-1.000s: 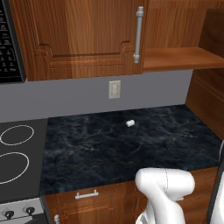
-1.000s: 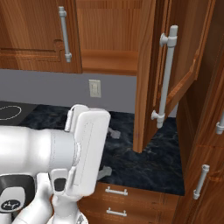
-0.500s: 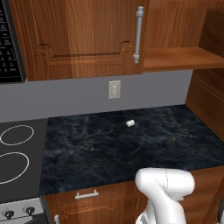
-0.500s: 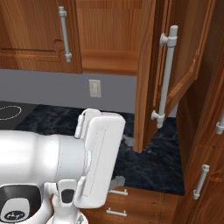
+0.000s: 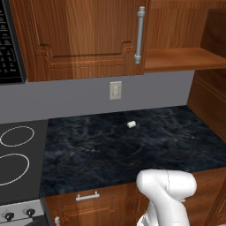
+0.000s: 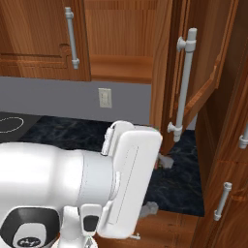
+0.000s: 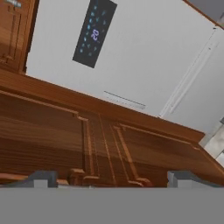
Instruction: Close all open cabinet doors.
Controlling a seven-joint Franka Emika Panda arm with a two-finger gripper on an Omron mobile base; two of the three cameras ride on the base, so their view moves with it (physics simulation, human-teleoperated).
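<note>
A tall reddish-brown wall-cabinet door (image 6: 193, 82) stands swung open at the right of the right base view, its edge turned toward the camera and its long vertical grey bar handle (image 6: 183, 85) facing out. Beside it the open cabinet shows a bare wooden shelf (image 5: 187, 59), which the left base view has at upper right. To the left of that opening a second wall-cabinet door (image 5: 79, 37) sits shut and flush, with its own grey bar handle (image 5: 140, 35) along its right edge. Below the cabinets runs a grey wall with a pale wall outlet (image 5: 115, 90), and under it a dark marbled table (image 5: 132, 145) that carries a small white cylinder (image 5: 131, 124) lying on its side near the wall. A black stovetop (image 5: 17, 154) with white ring marks adjoins the table on the left. The claw (image 7: 111, 178) appears in the hand view, its two dark fingertips (image 7: 41, 178) set well apart with nothing between them, pointed at raised-panel wooden fronts below a white appliance with a dark display panel (image 7: 94, 33)
</note>
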